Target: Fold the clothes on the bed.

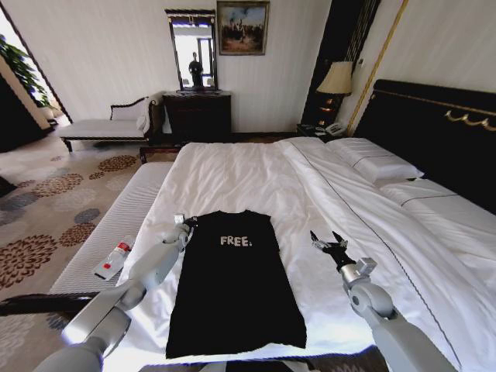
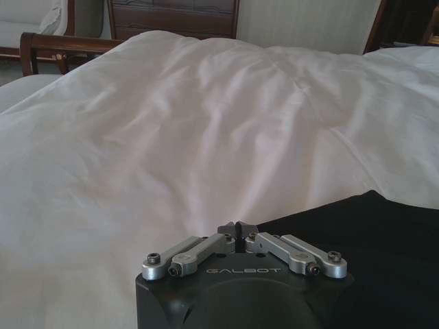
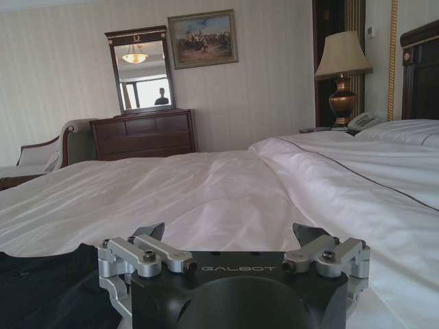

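**Black tee flat on bed, L gripper at its collar corner, R gripper open beside it**

Black T-shirt (image 1: 235,287) is laid flat on the white bed (image 1: 256,174), close to the near long edge, collar pointed to 12 o'clock toward the far wall, white "FREE" lettering seen on chest. Sleeves look tucked in; shirt reads as a long rectangle. Hem is spread at 6 o'clock, close to the bed edge.

Left gripper (image 1: 188,223) is placed at the shirt's upper left corner, approx 10 o'clock from the lettering. In the left wrist view its fingers (image 2: 236,229) are seen brought together, tips meeting at the black fabric edge (image 2: 370,233); whether fabric is pinched can't be told.

Right gripper (image 1: 325,240) is held over bare sheet at approx 3 o'clock of the shirt, apart from it. Jaws are spread wide, nothing held; confirmed in right wrist view (image 3: 233,236), w/ black fabric (image 3: 48,288) visible off to one side.

Striped bench (image 1: 116,225) sits along the bed's left side w/ a small red-and-white item (image 1: 112,260) on it.
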You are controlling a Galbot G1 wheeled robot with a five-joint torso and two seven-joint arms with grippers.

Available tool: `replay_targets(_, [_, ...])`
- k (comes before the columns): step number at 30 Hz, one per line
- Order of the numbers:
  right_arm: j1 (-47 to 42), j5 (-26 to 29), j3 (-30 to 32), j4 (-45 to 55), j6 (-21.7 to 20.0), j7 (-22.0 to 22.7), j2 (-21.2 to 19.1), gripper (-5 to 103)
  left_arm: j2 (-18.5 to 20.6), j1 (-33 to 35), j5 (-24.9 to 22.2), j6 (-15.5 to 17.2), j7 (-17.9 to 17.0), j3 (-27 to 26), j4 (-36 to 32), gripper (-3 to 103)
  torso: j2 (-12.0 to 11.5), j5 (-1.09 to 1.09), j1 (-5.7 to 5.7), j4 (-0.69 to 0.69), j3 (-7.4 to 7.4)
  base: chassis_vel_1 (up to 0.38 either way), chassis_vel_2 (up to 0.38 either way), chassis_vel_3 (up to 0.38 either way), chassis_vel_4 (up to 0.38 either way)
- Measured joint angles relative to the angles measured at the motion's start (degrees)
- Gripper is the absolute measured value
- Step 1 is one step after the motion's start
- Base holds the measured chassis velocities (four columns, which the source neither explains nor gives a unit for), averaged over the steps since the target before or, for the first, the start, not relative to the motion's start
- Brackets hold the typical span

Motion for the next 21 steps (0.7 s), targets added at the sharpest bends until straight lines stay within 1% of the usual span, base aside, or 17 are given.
replay_targets(4, [4.2, 3.4, -1.8, -2.7, -1.5, -0.2, -0.8, 100, 0.1, 0.0, -0.8, 0.1, -1.1, -0.2, -1.5, 1, 0.0, 0.00, 0.00, 0.00, 0.00, 0.000, 0.000, 0.000, 0.000])
replay_targets(6, [8.7, 6.0, -4.1, -5.5, -3.0, -0.7, -1.2, 100, 0.5, -0.2, -1.5, 0.2, -1.9, -0.2, -2.9, 1, 0.0, -0.01, -0.01, 0.00, 0.00, 0.000, 0.000, 0.000, 0.000])
replay_targets(9, [12.0, 7.4, -6.2, -8.0, -3.7, -1.1, -1.2, 100, 0.7, -0.3, -2.0, 0.2, -2.3, -0.2, -4.0, 1, 0.0, 0.00, -0.01, 0.01, 0.00, 0.000, 0.000, 0.000, 0.000])
replay_targets(12, [18.8, 11.1, -12.4, -13.7, -5.5, -1.8, -0.4, 100, 1.6, -0.4, -3.0, 0.5, -3.1, 0.0, -6.1, 1, 0.0, 0.00, 0.00, 0.01, 0.00, 0.000, 0.000, 0.000, 0.000])
replay_targets(13, [18.8, 11.1, -12.4, -13.7, -5.5, -1.8, -0.4, 100, 1.6, -0.4, -3.0, 0.5, -3.1, 0.0, -6.1, 1, 0.0, 0.00, 0.00, 0.01, 0.00, 0.000, 0.000, 0.000, 0.000])
replay_targets(17, [27.6, 12.8, -19.4, -22.9, -6.2, -3.2, 1.7, 100, 2.1, -0.2, -3.1, 0.6, -3.5, 0.6, -7.2, 1, 0.0, 0.00, 0.00, 0.02, 0.01, 0.000, 0.000, 0.000, 0.000])
replay_targets(19, [28.9, 13.0, -20.3, -24.3, -6.2, -3.5, 2.1, 100, 2.2, -0.1, -3.1, 0.6, -3.5, 0.7, -7.3, 1, 0.0, 0.00, 0.00, 0.02, 0.00, 0.000, 0.000, 0.000, 0.000])
replay_targets(20, [31.3, 13.4, -21.8, -26.8, -6.3, -4.5, 2.7, 100, 2.2, 0.1, -3.1, 0.6, -3.5, 0.9, -7.7, 1, 0.0, -0.02, 0.00, 0.04, 0.00, 0.000, 0.000, 0.000, 0.000])
replay_targets(21, [33.3, 13.5, -23.4, -28.9, -6.3, -6.0, 3.2, 100, 2.3, 0.3, -3.0, 0.7, -3.6, 1.0, -8.2, 1, 0.0, -0.02, 0.01, 0.03, 0.01, 0.000, 0.000, 0.000, 0.000])
